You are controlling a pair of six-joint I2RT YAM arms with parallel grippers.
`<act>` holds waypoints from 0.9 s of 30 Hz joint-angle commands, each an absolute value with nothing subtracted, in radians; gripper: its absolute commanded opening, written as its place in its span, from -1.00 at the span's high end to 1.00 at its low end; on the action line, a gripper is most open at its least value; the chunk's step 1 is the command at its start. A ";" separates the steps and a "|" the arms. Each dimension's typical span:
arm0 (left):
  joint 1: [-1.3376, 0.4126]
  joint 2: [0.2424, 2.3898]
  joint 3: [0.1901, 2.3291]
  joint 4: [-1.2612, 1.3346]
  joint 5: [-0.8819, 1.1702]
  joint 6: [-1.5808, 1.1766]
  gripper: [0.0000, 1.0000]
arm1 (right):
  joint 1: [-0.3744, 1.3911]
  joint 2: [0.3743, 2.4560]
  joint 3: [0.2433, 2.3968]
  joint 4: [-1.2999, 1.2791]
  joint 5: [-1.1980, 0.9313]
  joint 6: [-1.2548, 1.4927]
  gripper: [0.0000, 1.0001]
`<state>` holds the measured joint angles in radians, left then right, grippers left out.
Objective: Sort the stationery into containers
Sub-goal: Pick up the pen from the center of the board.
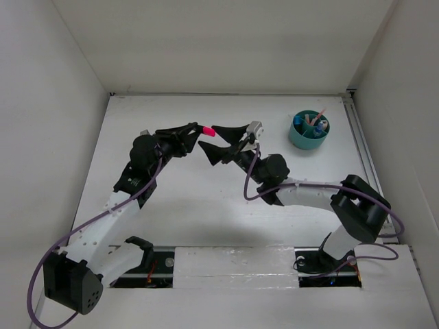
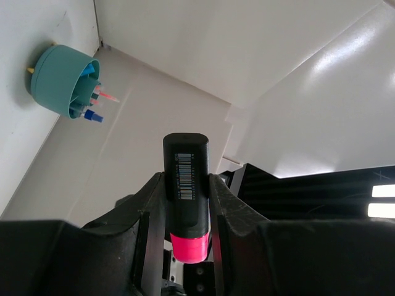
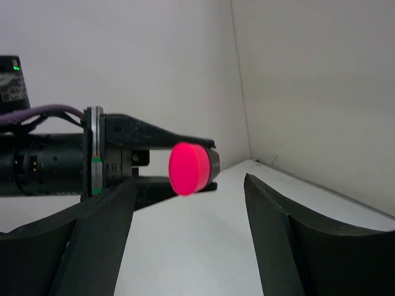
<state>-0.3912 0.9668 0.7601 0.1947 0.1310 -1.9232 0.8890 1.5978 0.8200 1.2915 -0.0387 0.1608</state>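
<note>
**Handover position, three views.** The left hand [image 1: 197, 132] is clamped on a black marker [image 1: 207, 130], held in the air above the middle of the white tabletop [image 1: 192, 205]. You see only the marker's pink cap projecting beyond the fingertips in the top view.

In the left wrist view, the two fingers [image 2: 151, 209] of the left hand [image 2: 186, 188] press against opposite sides of the marker [image 2: 185, 166]. Its barcode label faces the camera, and its blunt black end points towards the camera.

The right hand [image 1: 208, 137] is spread wide and meets the left hand tip to tip. In the right wrist view, the pink cap [image 3: 188, 168] faces you squarely and is centred in the gap of the right hand [image 3: 190, 185]. Neither finger [image 3: 92, 237] touches it. The left hand [image 3: 154, 161] lies behind the cap.

The teal organiser [image 1: 296, 140] stands at the far right of the tabletop, well apart from both hands. Pink and blue-tipped items stand in it. The left wrist view shows the organiser [image 2: 58, 77] from the side, with those tips protruding from its mouth.
</note>
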 commanded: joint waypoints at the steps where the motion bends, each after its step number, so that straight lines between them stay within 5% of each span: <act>1: -0.390 0.959 0.796 0.265 0.155 -1.934 1.00 | 0.881 1.594 0.885 1.815 -0.067 0.153 -0.50; 5: -0.390 0.959 0.796 0.265 0.155 -1.934 1.00 | 0.862 1.606 0.908 1.815 -0.077 0.166 -0.41; 15: -0.390 0.977 0.796 0.265 0.175 -1.925 1.00 | 0.862 1.634 0.930 1.815 -0.087 0.175 0.16; 27: -0.390 0.986 0.796 0.275 0.175 -1.925 1.00 | 0.853 1.634 0.930 1.815 -0.087 0.166 0.53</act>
